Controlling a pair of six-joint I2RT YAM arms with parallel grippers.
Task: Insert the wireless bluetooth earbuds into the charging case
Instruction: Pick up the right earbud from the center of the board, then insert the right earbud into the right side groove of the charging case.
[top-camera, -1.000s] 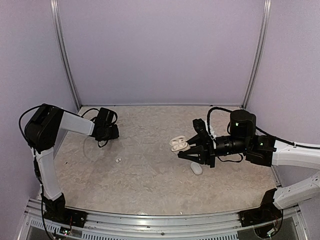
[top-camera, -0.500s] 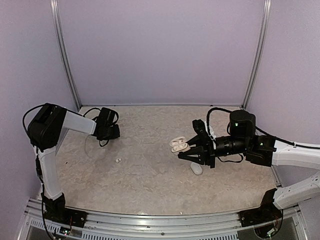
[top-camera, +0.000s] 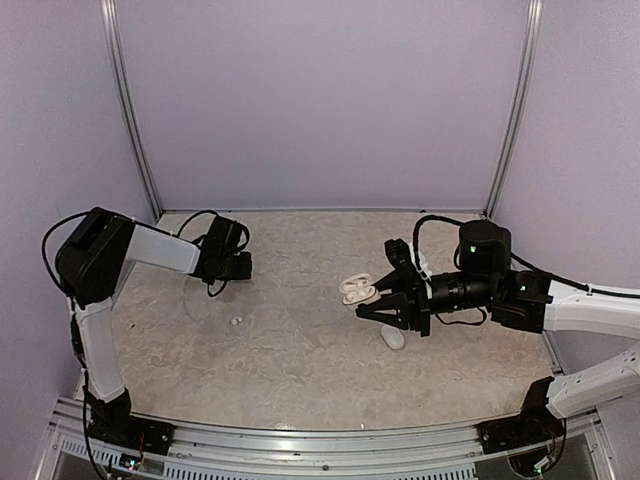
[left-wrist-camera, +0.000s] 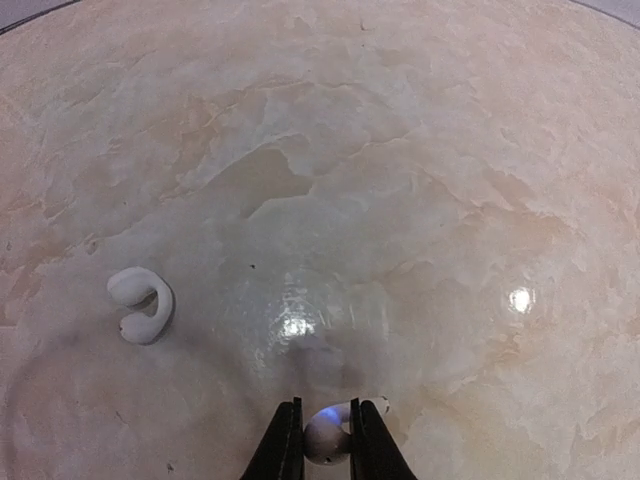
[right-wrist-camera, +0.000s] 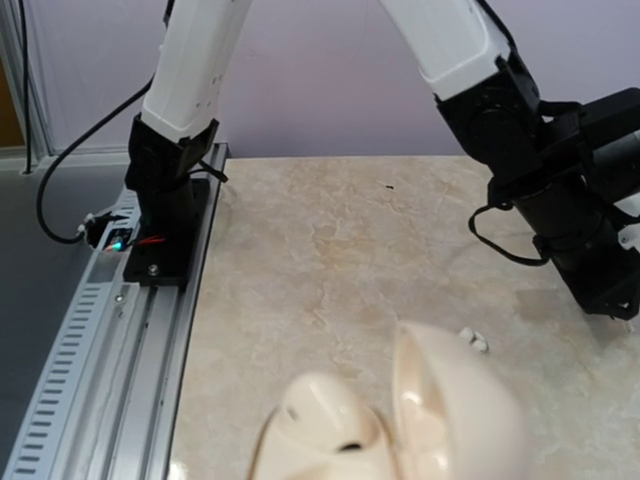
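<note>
My left gripper (top-camera: 240, 268) is at the back left of the table, shut on one whitish earbud (left-wrist-camera: 330, 440) that sits between its black fingertips (left-wrist-camera: 288, 440) just above the marbled surface. A second earbud (left-wrist-camera: 140, 305) lies loose on the table to its left; it also shows in the top view (top-camera: 236, 321) and in the right wrist view (right-wrist-camera: 472, 340). My right gripper (top-camera: 372, 296) holds the open white charging case (top-camera: 354, 290) above the table's middle right. The case's two halves (right-wrist-camera: 400, 420) fill the bottom of the right wrist view and hide the fingers.
A plain white oval object (top-camera: 393, 337) lies on the table just below my right gripper. The metal rail (right-wrist-camera: 110, 330) and the left arm's base (right-wrist-camera: 165, 230) bound the near edge. Purple walls enclose the back and sides.
My left gripper has moved to the right, toward the table's middle, and closed on the earbud. The right arm and the case have stayed put.
</note>
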